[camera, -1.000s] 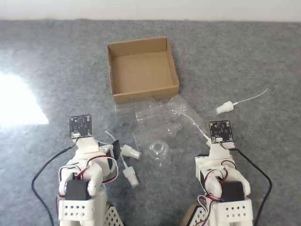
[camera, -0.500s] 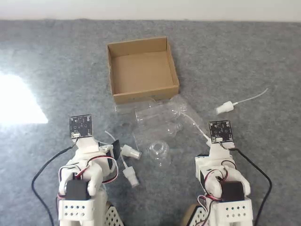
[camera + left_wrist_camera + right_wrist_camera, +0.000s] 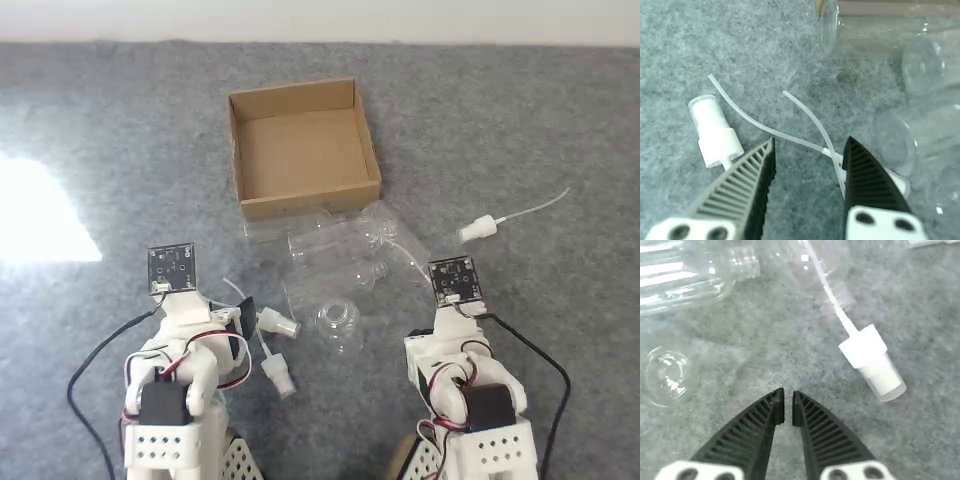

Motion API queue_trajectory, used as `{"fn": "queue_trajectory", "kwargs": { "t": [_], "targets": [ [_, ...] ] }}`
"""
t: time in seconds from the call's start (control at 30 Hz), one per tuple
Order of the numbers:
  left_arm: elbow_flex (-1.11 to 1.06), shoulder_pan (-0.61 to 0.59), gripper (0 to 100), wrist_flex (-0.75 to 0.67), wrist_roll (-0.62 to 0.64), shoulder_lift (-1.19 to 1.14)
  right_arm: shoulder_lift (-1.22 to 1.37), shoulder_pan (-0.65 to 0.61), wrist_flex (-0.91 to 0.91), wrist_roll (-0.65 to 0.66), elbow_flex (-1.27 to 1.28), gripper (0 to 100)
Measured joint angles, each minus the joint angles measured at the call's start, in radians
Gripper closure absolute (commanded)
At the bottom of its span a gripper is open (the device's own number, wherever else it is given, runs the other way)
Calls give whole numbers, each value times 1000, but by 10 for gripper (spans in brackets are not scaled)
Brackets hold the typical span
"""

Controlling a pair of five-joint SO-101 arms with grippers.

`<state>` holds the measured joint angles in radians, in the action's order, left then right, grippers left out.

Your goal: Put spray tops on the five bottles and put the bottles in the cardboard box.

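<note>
Several clear bottles (image 3: pixel 340 240) lie jumbled on the grey felt just in front of the cardboard box (image 3: pixel 305 145), whose inside holds nothing. One bottle (image 3: pixel 338 325) stands upright between the arms. My left gripper (image 3: pixel 810 144) is open just above the felt, with a spray top's thin tube (image 3: pixel 815 125) running between its fingers and another white spray top (image 3: pixel 715 132) beside one finger. My right gripper (image 3: pixel 788 393) is shut on nothing above bare felt. A white spray top (image 3: pixel 872 362) lies close beside it, and the upright bottle's mouth (image 3: pixel 667 372) is on the other side.
Another spray top (image 3: pixel 478 228) with a long tube lies apart at the right of the bottles. Three spray tops (image 3: pixel 278 348) sit by the left arm (image 3: pixel 180 370). A bright light patch (image 3: pixel 40 225) falls on the felt at far left.
The right arm has swung slightly to the left in the high view. The left arm, the bottles and the spray tops have stayed put.
</note>
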<state>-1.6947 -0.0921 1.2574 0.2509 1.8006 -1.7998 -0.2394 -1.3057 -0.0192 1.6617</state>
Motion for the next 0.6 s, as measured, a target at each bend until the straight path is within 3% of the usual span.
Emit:
{"fn": "queue_trajectory", "kwargs": {
  "t": [0.33,0.6],
  "targets": [
    [0,0,797,0,0,0,0,81,0,0,-15,985],
    [0,0,797,0,0,0,-2,210,0,5,-222,986]
  ]
}}
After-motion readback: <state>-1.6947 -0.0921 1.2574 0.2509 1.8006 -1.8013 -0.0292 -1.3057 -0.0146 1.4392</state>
